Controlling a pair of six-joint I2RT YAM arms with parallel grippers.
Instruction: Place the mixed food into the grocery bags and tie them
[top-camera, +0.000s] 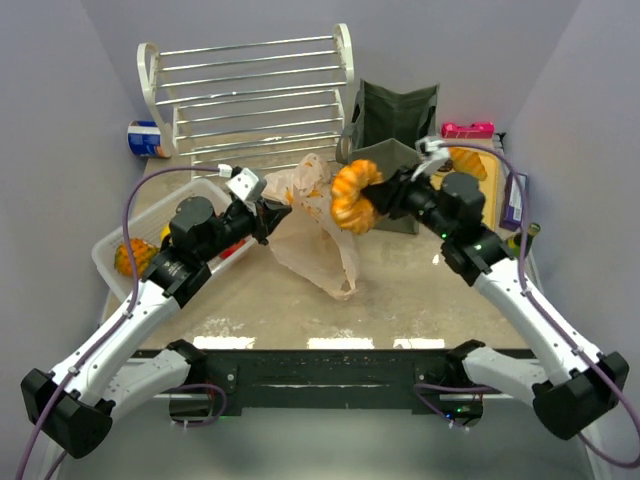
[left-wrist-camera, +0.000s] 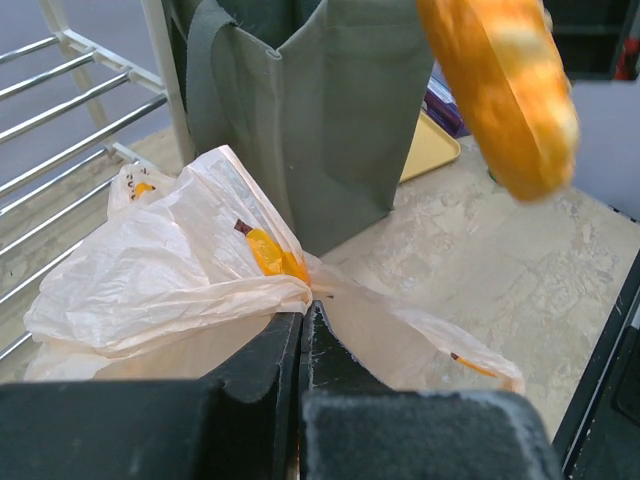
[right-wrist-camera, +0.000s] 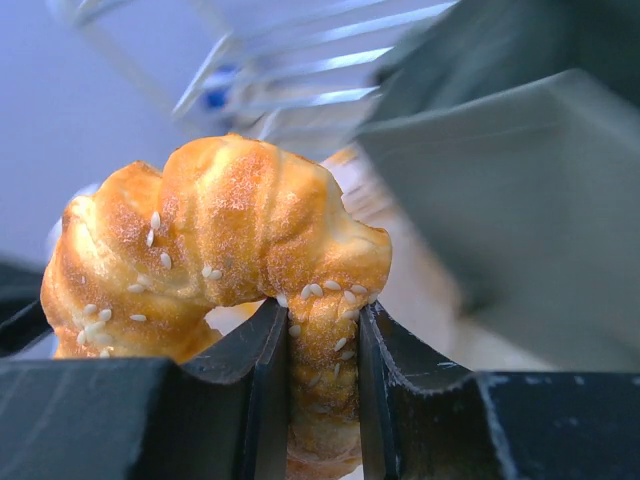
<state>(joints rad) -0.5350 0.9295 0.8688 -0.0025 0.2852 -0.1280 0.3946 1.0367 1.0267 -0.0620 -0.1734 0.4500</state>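
My right hand (top-camera: 388, 200) is clamped on the sesame croissant (top-camera: 352, 195), aloft near the peach bag (top-camera: 322, 252); my left hand (top-camera: 268, 218) pinches that bag's edge.

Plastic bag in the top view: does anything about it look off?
Yes. The peach plastic bag hangs crumpled over the table, mouth not visibly open, pinched at one edge by the left tool, while the right tool holds a sesame pastry raised beside it.
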